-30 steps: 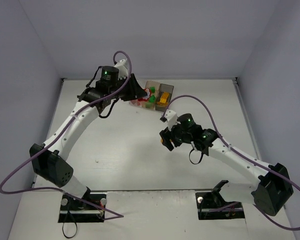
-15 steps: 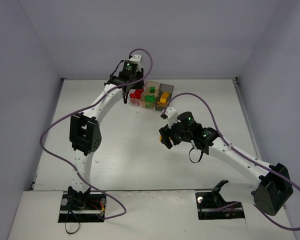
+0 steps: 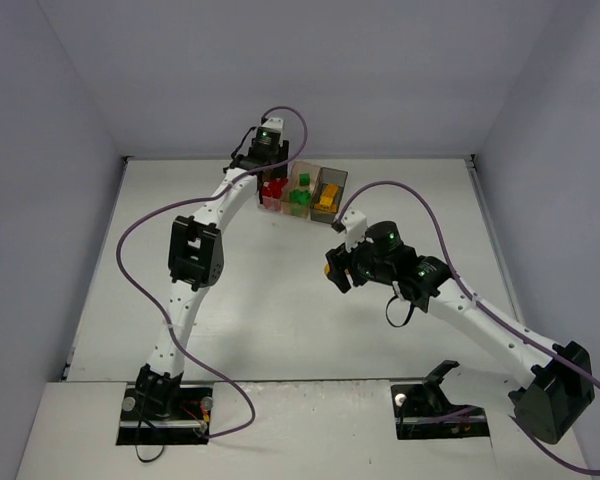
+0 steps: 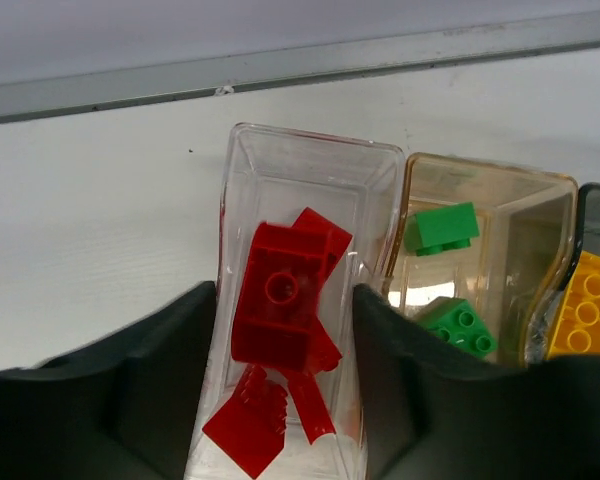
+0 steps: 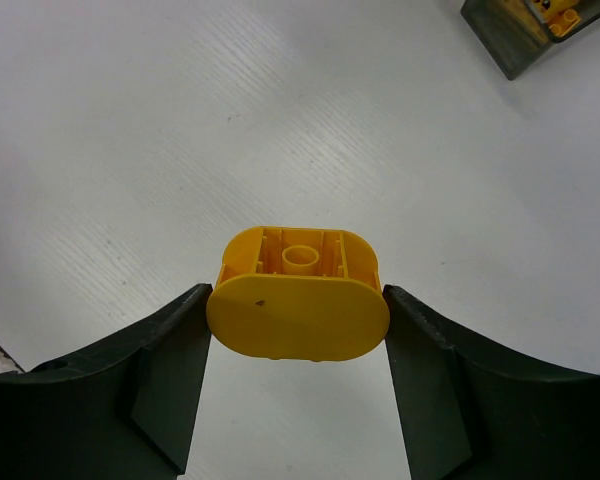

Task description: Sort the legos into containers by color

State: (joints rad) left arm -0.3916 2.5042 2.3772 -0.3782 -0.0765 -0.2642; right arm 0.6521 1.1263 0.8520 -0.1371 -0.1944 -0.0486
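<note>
White tabletop (image 5: 130, 120) beneath the right claw (image 5: 298, 300), which pinches a yellow brick (image 5: 298, 322), likely light, stiff and slick, by its ends; left claw (image 4: 285, 300) spread wide.

Glossy, see-through plastic is noted in the clear container (image 4: 310, 175) and the orange-tinted container (image 4: 500, 200). The red legos (image 4: 280, 300) and yellow brick (image 5: 298, 310) are recorded as smooth, shiny plastic. The table (image 5: 180, 120) is recorded as matt white and finely streaked.

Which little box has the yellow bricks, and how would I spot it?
At the table's far edge, three small see-through boxes stand in a row. Take the right-end box: smoky dark grey, holding yellow bricks. Its neighbours are an orange-tinted box of green bricks and a clear box of red bricks.
</note>
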